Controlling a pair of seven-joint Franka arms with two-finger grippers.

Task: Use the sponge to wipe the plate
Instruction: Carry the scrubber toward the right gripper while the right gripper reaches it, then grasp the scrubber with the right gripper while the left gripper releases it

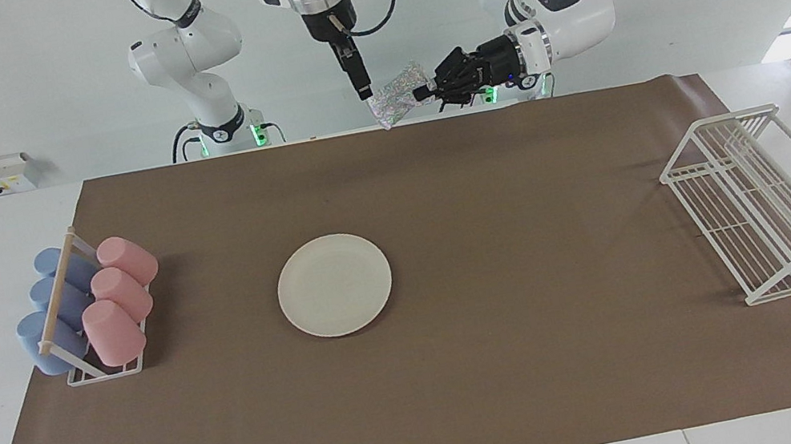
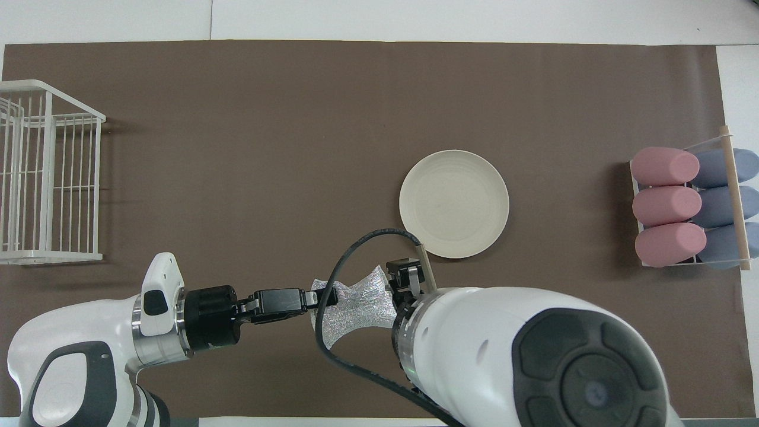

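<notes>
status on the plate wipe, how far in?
Done: the sponge is off the table, pinched in the shut left gripper in the air. In hand: the open right gripper sits right at the sponge's free end, likely a handover. Left: the plate lies untouched on the brown mat; no wiping yet.
</notes>
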